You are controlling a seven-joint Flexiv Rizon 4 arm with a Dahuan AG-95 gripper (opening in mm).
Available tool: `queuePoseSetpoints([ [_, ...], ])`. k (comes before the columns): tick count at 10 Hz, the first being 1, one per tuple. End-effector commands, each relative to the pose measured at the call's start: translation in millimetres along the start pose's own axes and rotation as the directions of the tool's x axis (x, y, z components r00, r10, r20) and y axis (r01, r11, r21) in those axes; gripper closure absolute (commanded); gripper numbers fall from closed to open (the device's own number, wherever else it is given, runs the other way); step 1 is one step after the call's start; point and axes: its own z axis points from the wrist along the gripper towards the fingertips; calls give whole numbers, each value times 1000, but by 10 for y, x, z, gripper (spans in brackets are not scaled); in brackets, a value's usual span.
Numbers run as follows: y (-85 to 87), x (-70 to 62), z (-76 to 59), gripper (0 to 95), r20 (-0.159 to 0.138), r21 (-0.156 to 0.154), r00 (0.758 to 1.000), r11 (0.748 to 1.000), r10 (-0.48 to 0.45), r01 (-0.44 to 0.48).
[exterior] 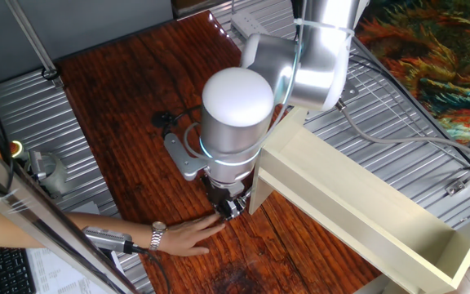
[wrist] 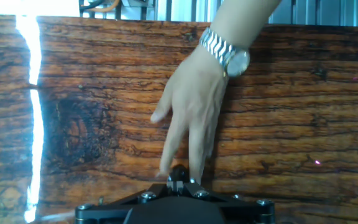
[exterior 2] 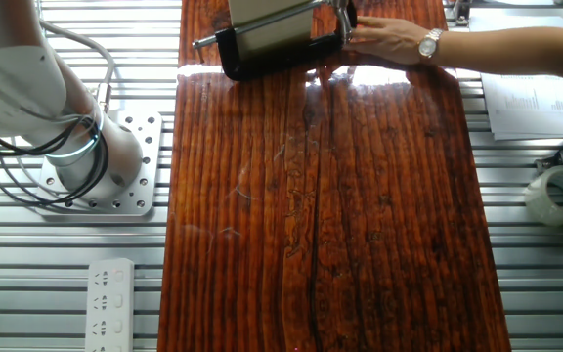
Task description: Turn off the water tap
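My gripper points down at the wooden table beside the near corner of the cream box. In the hand view its fingertips stand close together with only a thin slit between them. A small dark round part sits just beyond them; it may belong to the water tap, whose shiny body is hidden. A small shiny bit shows at the gripper tip. A person's hand with a silver watch rests on the table, two fingers reaching either side of that part. I cannot tell whether the fingers grip anything.
A black clamp with a silver bar lies at the table's far edge in the other fixed view, the person's hand beside it. The robot base, a power strip, a tape roll and papers lie off the board.
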Motion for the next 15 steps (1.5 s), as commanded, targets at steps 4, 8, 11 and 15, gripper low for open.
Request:
queuePoseSetpoints([
  [4,-43,27,17,950,11,12,1000,1000,0,0],
  [8,-98,-29,87,950,27,16,1000,1000,-12,12],
  [11,-124,-33,74,950,29,26,999,999,-20,20],
  [15,-224,-41,25,950,29,38,998,998,-58,57],
])
